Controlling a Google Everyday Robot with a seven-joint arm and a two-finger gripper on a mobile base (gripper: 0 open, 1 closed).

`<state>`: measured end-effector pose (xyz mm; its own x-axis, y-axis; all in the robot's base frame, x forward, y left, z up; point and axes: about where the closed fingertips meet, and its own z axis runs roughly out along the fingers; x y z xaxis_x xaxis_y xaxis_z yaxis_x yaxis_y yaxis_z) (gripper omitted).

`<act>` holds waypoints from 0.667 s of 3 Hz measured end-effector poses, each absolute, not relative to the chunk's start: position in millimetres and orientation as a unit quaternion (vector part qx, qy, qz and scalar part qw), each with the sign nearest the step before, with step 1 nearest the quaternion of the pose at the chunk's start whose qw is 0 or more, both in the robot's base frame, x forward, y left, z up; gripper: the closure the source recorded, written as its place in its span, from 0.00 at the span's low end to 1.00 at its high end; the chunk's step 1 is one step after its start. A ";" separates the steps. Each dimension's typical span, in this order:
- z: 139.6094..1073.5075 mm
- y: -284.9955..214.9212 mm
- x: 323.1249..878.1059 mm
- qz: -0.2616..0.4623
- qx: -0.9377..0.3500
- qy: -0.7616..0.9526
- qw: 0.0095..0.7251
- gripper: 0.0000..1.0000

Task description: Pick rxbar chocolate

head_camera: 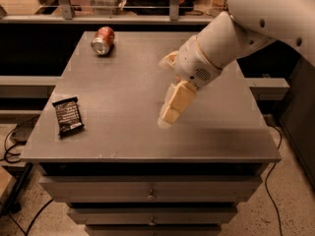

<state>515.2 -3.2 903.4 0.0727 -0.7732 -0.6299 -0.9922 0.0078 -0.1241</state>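
Note:
The rxbar chocolate (68,115) is a flat black wrapper with white lettering. It lies near the front left corner of the grey table (123,146). My gripper (169,116) hangs over the middle of the table, pointing down and to the left. It is well to the right of the bar, about two bar lengths away, and holds nothing that I can see. The white arm (231,33) reaches in from the upper right.
A red soda can (103,40) lies on its side at the back left of the table. The orange fruit is hidden behind my arm. Drawers (147,193) sit under the tabletop. Cables (12,146) lie on the floor at left.

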 end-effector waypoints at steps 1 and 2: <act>903.4 -3.2 515.1 0.195 -0.677 0.652 0.280 0.00; 896.2 27.5 515.3 0.217 -0.682 0.640 0.280 0.00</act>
<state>515.3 27.5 896.2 0.0873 -0.7513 -0.6541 -0.9943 -0.0254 -0.1035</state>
